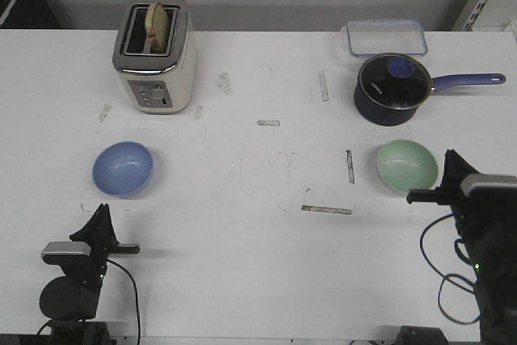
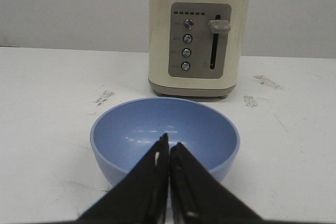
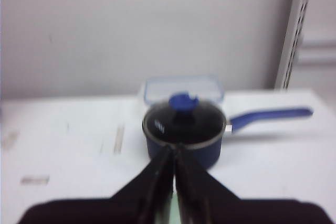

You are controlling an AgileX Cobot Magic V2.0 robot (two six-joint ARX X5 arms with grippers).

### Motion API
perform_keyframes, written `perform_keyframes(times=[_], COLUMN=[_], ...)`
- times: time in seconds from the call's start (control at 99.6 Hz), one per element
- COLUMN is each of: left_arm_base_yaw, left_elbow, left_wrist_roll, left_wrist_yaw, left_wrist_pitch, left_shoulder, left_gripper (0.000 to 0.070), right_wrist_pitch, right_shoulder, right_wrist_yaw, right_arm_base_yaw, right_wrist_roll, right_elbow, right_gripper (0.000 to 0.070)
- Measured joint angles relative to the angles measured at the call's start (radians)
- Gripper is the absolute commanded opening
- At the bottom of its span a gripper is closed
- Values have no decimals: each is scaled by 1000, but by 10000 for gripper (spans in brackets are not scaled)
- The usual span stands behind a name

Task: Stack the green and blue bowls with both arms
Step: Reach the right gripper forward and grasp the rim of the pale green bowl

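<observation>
While both pincers are sitting pinched narrow and empty, the left gripper [image 2: 169, 142] is facing the smooth periwinkle-blue round bowl [image 1: 123, 169] just ahead, nearer than the right gripper [image 3: 174, 153].

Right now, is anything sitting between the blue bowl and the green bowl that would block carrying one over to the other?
Nothing visible does. Between the blue bowl and the green bowl lies only bare table with flat scuff marks. The toaster and saucepan stand farther back.

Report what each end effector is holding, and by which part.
Nothing is held. The left end effector and right end effector are both shut, empty.
</observation>
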Motion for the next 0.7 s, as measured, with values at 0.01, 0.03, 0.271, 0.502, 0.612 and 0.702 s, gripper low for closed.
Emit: perform_keyframes(times=[0.01, 0.03, 0.271, 0.502, 0.612, 0.702], left_arm_base_yaw=[0, 0, 0, 0, 0, 0], left_elbow=[0, 0, 0, 0, 0, 0], left_wrist_roll=[0, 0, 0, 0, 0, 0], left_wrist_yaw=[0, 0, 0, 0, 0, 0], left_wrist_pitch=[0, 0, 0, 0, 0, 0], left_shoulder=[0, 0, 0, 0, 0, 0], left_gripper=[1, 1, 2, 1, 1, 1], right_wrist_pitch=[-14, -40, -210, -223, -223, -222], right_shoulder=[15, 44, 318, 480, 550, 602], right_wrist_yaw=[0, -1, -24, -22, -22, -21], right_arm_base_yaw=[0, 0, -14, -120, -176, -210], right_wrist_roll=[0, -1, -58, -134, -159, -172], right_elbow=[13, 38, 126, 126, 126, 126], right_gripper=[76, 113, 399, 463, 463, 462])
